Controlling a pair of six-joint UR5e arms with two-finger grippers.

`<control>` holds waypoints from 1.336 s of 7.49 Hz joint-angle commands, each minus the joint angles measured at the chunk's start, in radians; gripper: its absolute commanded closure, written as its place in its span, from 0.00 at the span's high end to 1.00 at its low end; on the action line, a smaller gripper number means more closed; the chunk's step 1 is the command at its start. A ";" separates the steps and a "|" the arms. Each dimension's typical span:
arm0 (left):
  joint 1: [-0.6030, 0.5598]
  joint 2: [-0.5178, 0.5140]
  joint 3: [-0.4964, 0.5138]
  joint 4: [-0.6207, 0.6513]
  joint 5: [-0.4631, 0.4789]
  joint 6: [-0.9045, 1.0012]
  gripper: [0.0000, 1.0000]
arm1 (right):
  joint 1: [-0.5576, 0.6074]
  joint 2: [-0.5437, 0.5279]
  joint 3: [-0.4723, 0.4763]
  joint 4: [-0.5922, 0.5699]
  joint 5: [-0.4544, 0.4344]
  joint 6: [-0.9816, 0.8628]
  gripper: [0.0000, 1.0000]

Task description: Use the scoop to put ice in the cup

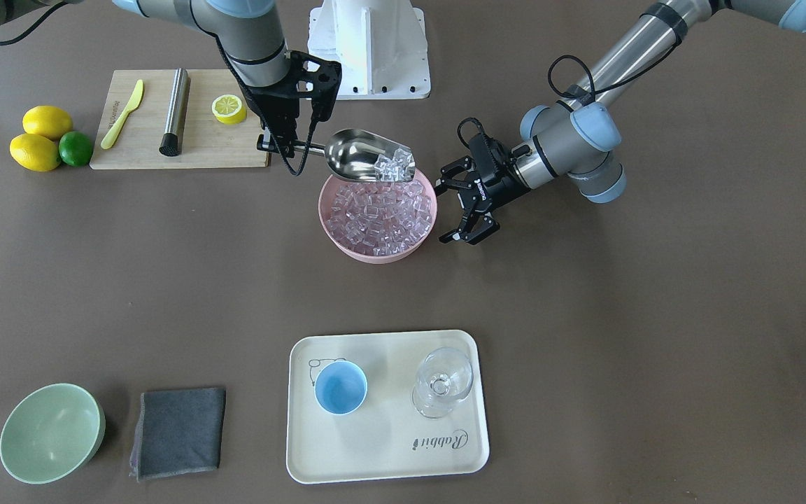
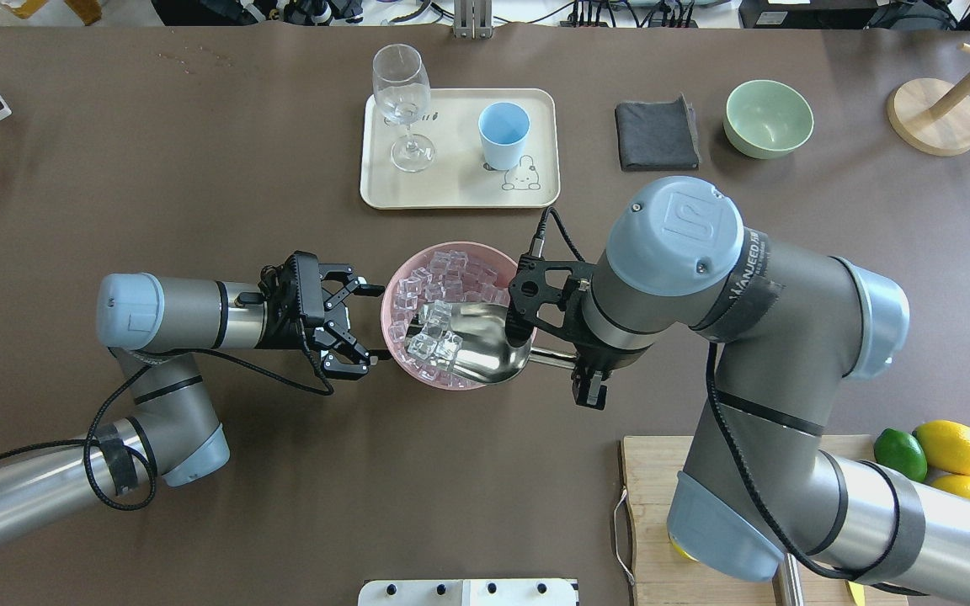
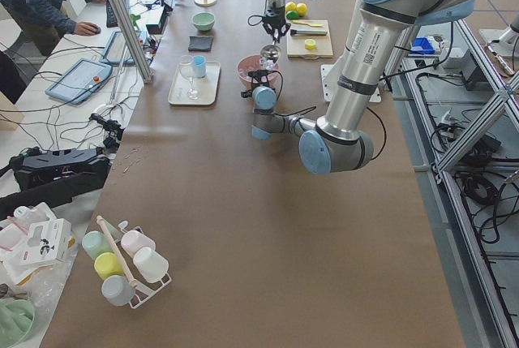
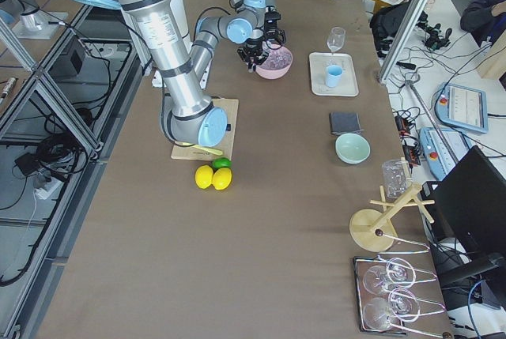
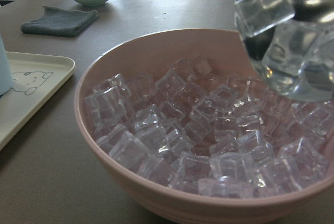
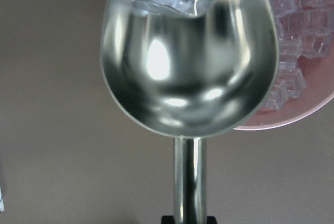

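Lower centre of the front view, the tray carries the cup, well apart from the pink bowl at centre. The left end effector hangs spread and empty beside the bowl. The right end effector grips the scoop by its handle. The ice sits near the lip, so carry it level and slowly.

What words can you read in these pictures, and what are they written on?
"Rabbit": curly script on the cream tray.
Black lettering on the right arm, along its grey sleeve: too blurred to read for sure.
Small print on the cutting board: too small to read.
White print on the left gripper: too small to read.
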State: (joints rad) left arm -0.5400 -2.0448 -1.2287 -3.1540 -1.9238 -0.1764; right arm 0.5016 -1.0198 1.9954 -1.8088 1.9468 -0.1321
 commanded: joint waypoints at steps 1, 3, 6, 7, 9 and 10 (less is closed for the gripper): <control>-0.003 0.000 0.000 0.002 -0.012 0.000 0.98 | 0.014 -0.080 0.074 0.141 0.001 0.023 0.00; -0.005 0.000 0.000 0.002 -0.014 0.001 0.98 | 0.084 -0.101 0.083 0.196 0.058 0.025 0.00; -0.005 0.002 0.000 0.002 -0.012 0.001 0.98 | 0.170 -0.106 0.048 0.212 0.139 0.177 0.00; -0.009 0.003 -0.003 0.017 -0.014 0.001 0.98 | 0.192 -0.109 0.036 0.212 0.135 0.246 0.00; -0.014 0.003 -0.003 0.034 -0.014 0.001 0.98 | 0.253 -0.106 -0.003 0.200 0.144 0.406 0.00; -0.015 0.008 -0.005 0.040 -0.014 0.001 0.98 | 0.258 -0.100 -0.024 0.198 0.144 0.457 0.00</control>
State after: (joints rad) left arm -0.5518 -2.0416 -1.2317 -3.1272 -1.9373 -0.1749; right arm 0.7347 -1.1268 2.0057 -1.6042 2.0878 0.2171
